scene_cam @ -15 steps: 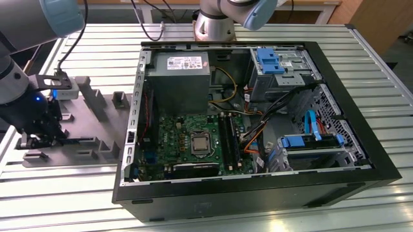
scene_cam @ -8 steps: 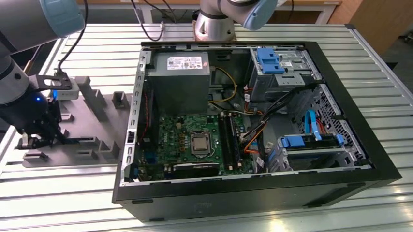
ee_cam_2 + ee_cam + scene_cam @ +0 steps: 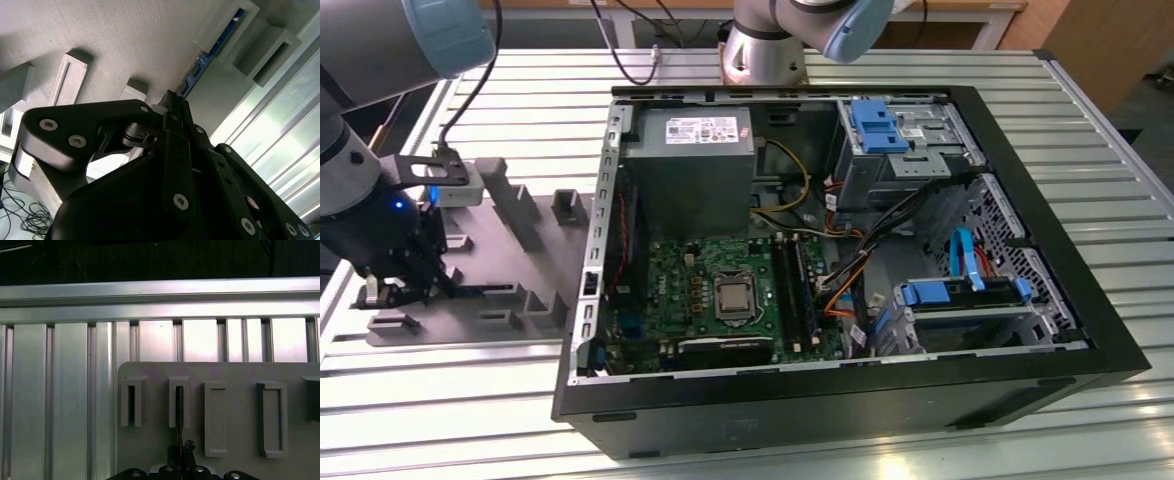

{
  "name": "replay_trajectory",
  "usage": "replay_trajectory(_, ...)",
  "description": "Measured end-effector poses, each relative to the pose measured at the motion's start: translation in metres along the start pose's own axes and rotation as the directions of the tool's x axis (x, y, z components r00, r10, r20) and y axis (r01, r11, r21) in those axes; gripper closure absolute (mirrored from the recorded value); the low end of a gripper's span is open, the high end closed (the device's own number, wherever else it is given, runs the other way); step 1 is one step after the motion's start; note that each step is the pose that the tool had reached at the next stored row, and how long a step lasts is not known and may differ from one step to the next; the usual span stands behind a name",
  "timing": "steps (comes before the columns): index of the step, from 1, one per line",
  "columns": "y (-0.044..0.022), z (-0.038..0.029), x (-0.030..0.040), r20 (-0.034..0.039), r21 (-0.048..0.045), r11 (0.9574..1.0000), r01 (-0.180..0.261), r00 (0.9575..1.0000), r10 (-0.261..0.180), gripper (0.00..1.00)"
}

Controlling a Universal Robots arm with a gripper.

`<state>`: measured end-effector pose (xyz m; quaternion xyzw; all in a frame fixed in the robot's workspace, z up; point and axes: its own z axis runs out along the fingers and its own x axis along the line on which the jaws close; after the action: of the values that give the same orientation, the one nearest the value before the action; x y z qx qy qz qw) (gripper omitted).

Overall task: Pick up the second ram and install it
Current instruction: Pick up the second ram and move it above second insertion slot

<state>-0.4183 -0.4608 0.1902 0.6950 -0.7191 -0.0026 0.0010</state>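
Observation:
The second ram [image 3: 210,50] is a thin blue-green board standing on edge in a slot of the grey holder plate [image 3: 125,40]. In the first wrist view the second ram [image 3: 178,410] shows as a dark line in the second slot. My gripper [image 3: 173,102] is right at its near end, with the black fingers drawn together on the board's edge. In the first wrist view the gripper [image 3: 182,449] meets the stick just outside the slot. In the exterior view my gripper [image 3: 384,292] hangs low over the holder plate [image 3: 520,260], at the exterior view's left.
An open black computer case [image 3: 854,400] lies to the right of the holder plate, with the green motherboard [image 3: 720,290] and its long black slots [image 3: 794,290] exposed. Cables, drive bays and a power supply [image 3: 687,165] crowd the case. The ribbed metal table [image 3: 55,400] surrounds everything.

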Motion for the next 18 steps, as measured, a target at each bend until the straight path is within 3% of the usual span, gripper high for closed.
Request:
replay_trajectory(5, 0.0000, -0.0003, 0.0000, 0.0002, 0.0003, 1.0000, 0.000, 1.0000, 0.000, 0.86)
replay_trajectory(12, 0.0000, -0.0081, 0.0000, 0.0000, 0.0001, 1.0000, 0.000, 1.0000, 0.000, 0.86)
replay_trajectory(18, 0.0000, -0.0093, 0.0000, -0.0002, -0.0002, 1.0000, 0.000, 1.0000, 0.000, 0.86)
